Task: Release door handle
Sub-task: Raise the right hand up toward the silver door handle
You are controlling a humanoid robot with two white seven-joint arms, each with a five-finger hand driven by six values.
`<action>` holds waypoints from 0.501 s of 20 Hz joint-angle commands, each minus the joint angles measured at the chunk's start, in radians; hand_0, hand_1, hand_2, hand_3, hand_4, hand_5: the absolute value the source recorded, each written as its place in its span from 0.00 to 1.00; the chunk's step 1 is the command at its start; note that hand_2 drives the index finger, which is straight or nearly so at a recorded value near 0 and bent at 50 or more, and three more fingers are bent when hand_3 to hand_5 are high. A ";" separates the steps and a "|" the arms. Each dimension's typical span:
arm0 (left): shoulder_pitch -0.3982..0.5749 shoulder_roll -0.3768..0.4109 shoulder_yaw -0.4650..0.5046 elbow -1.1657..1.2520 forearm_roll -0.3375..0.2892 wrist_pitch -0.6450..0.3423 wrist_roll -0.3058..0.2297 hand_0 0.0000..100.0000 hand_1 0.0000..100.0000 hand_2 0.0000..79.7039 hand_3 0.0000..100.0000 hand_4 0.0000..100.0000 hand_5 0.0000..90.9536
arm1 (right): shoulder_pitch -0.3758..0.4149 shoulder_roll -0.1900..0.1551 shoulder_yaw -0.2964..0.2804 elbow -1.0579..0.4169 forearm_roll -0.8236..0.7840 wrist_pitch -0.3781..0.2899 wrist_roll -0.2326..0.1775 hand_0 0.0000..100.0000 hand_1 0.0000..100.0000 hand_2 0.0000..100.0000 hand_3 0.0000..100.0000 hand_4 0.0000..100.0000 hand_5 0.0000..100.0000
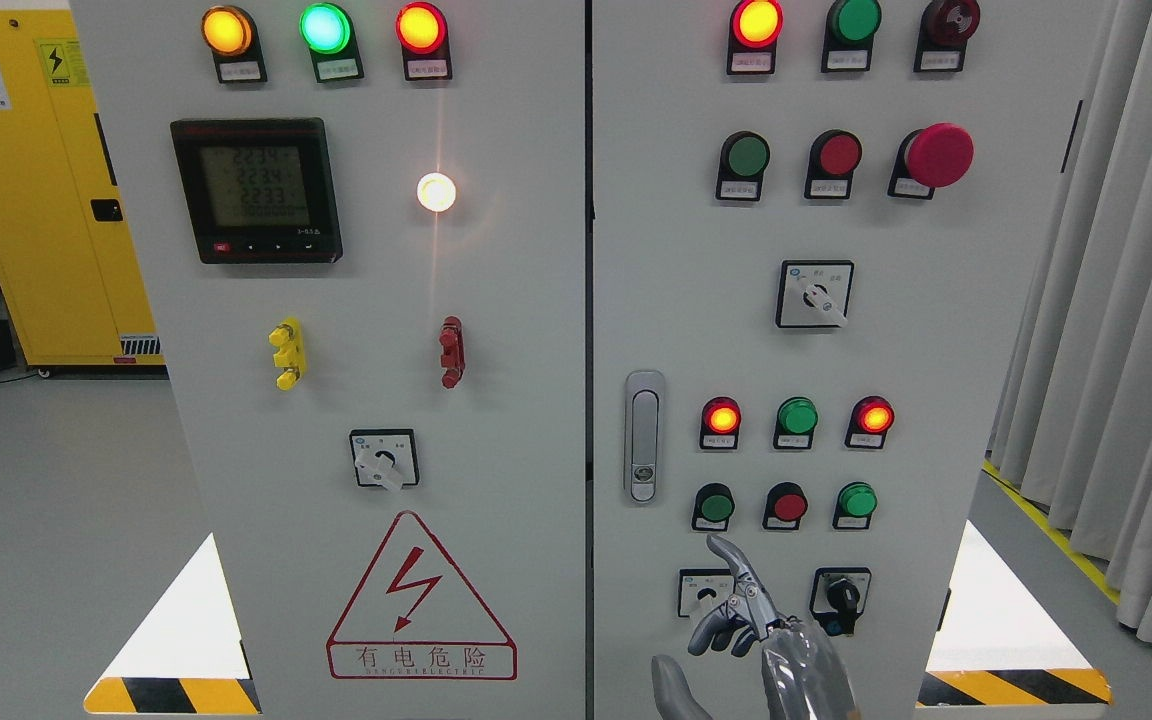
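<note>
The grey door handle (642, 436) stands upright in its recess at the left edge of the cabinet's right door (936, 400). My right hand (739, 612) comes up from the bottom edge, below and to the right of the handle, and is not touching it. Its index finger (729, 560) points up in front of a small rotary switch (704, 594). The other fingers are loosely bent, the thumb (674, 688) is spread out to the left, and the hand holds nothing. The left arm is not in view.
Both cabinet doors are shut, with the seam (589, 360) between them. The right door carries lamps, push buttons and a red mushroom button (939, 155). A black selector switch (843, 598) is just right of my hand. Grey curtains (1116, 350) hang at the right and a yellow cabinet (46, 200) stands at the left.
</note>
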 commanded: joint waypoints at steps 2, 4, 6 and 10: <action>0.000 0.000 0.000 0.000 0.000 -0.001 0.000 0.12 0.56 0.00 0.00 0.00 0.00 | -0.051 0.034 0.005 0.051 0.286 0.006 0.013 0.35 0.41 0.00 1.00 1.00 1.00; 0.000 0.000 0.000 0.000 0.000 -0.001 0.000 0.12 0.56 0.00 0.00 0.00 0.00 | -0.057 0.047 0.009 0.057 0.344 0.009 0.022 0.36 0.41 0.00 1.00 1.00 1.00; 0.000 0.000 -0.001 0.000 0.000 -0.001 0.000 0.12 0.56 0.00 0.00 0.00 0.00 | -0.067 0.061 0.013 0.066 0.393 0.009 0.042 0.37 0.41 0.00 1.00 1.00 1.00; 0.000 0.000 0.000 0.000 0.000 -0.001 0.000 0.12 0.56 0.00 0.00 0.00 0.00 | -0.098 0.105 0.013 0.104 0.485 0.011 0.043 0.39 0.41 0.00 1.00 1.00 1.00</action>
